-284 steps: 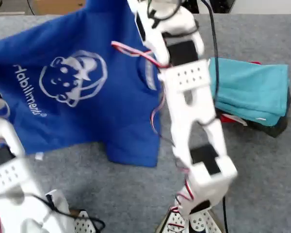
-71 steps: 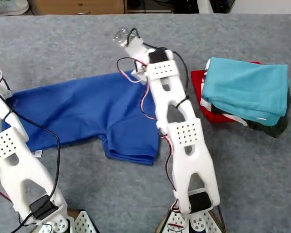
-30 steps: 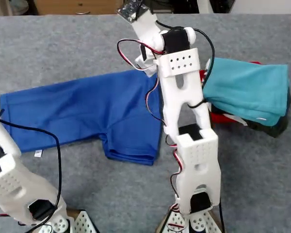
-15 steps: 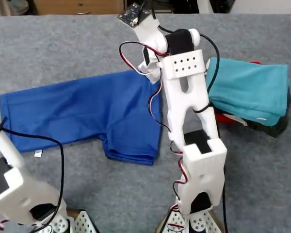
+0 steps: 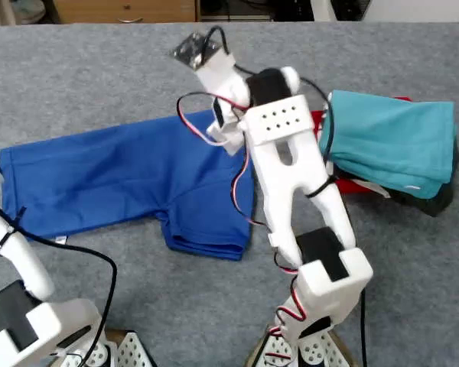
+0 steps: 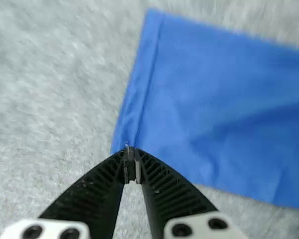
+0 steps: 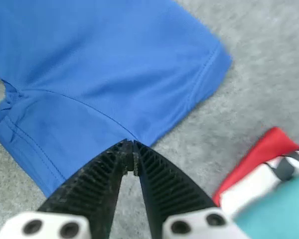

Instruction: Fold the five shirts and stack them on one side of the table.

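A blue shirt [image 5: 122, 180] lies folded in half across the left and middle of the grey table [image 5: 99, 76], one sleeve end pointing toward the front. My right arm [image 5: 291, 168] stands over its right end. In the right wrist view the right gripper [image 7: 133, 155] is shut, empty, and hangs above the blue shirt [image 7: 99, 64] near its edge. The left arm [image 5: 15, 252] is at the front left. My left gripper [image 6: 131, 168] is also shut and empty, just over the left hem of the blue shirt [image 6: 214, 114].
At the right of the table a stack of folded shirts has a teal one [image 5: 390, 141] on top, with a red one [image 5: 319, 126], a white patterned one and a black one [image 5: 436, 200] below. Bare grey cloth lies behind and in front of the blue shirt.
The blue shirt, spread open with its print up before, is now folded in half. In the last second the right arm's wrist swung left and the left arm lowered its gripper.
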Action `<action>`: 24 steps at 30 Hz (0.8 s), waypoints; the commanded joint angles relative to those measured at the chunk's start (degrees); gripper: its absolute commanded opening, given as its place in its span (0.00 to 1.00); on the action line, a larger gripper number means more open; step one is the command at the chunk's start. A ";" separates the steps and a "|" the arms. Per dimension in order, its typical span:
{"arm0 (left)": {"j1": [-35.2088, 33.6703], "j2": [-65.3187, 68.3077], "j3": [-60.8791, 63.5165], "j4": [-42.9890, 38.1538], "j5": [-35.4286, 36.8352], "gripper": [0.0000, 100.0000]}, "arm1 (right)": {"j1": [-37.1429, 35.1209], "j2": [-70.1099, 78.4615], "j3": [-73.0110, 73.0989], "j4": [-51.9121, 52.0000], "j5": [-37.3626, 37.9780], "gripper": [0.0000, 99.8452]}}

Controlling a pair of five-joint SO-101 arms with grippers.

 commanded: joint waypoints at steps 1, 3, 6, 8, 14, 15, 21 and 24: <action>0.18 -1.01 3.87 -2.81 -1.67 0.02 | -0.31 -3.21 12.09 -8.88 0.35 0.00; -0.09 1.45 4.04 -3.52 -1.93 0.02 | -0.31 -3.12 17.63 -13.54 0.35 0.00; -0.09 7.52 3.43 -5.01 -1.93 0.02 | -0.31 -3.12 23.69 -20.66 0.26 0.00; -0.09 12.18 1.49 -5.45 -1.93 0.02 | -0.31 -3.12 25.98 -23.12 0.26 0.00; -0.26 24.84 -9.93 -1.05 -1.58 0.02 | 2.68 -3.03 29.76 -27.43 0.09 0.00; -0.26 26.51 -11.78 -0.18 -1.58 0.02 | 3.56 -3.03 30.29 -27.78 0.26 0.00; -1.23 35.21 -17.14 0.35 -1.93 0.02 | 8.75 -2.95 33.45 -30.15 0.35 0.00; -2.37 37.49 -19.52 0.53 -1.93 0.02 | 9.19 -2.51 35.65 -32.62 2.02 0.00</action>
